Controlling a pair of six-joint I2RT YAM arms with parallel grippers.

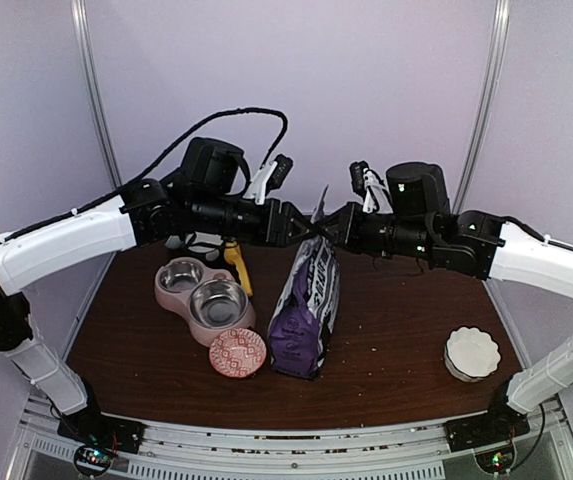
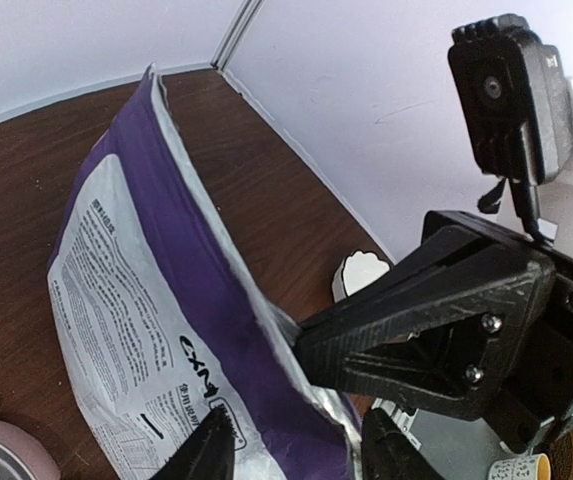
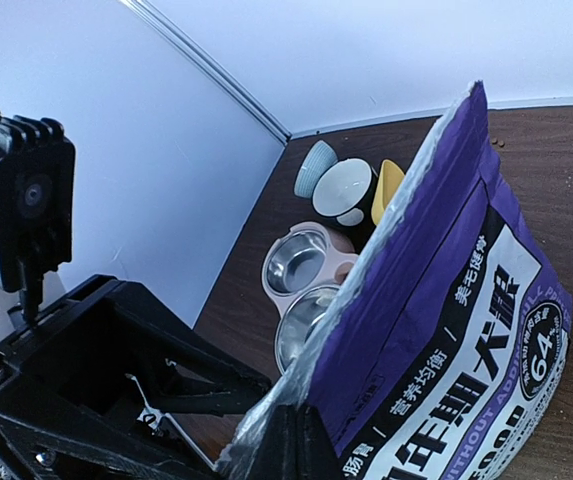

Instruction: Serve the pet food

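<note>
The purple pet food bag point(image 1: 306, 310) stands upright mid-table with its top edge raised. The pet food itself is hidden inside. My right gripper point(image 3: 301, 440) is shut on the bag's torn silvery top edge point(image 3: 366, 270). From the left wrist view the bag point(image 2: 146, 300) fills the frame, and the right gripper's fingers point(image 2: 416, 330) pinch its rim. My left gripper point(image 2: 296, 455) is open, one finger on each side of that rim, not pressing it. From above, the left gripper point(image 1: 301, 225) and the right gripper point(image 1: 332, 228) meet tip to tip over the bag.
A pink double feeder point(image 1: 204, 297) with steel bowls sits left of the bag, with a red patterned dish point(image 1: 238, 352) in front of it. A yellow scoop point(image 1: 238, 265) lies behind the feeder beside small bowls point(image 3: 338, 180). A white fluted bowl point(image 1: 471, 352) is at the right.
</note>
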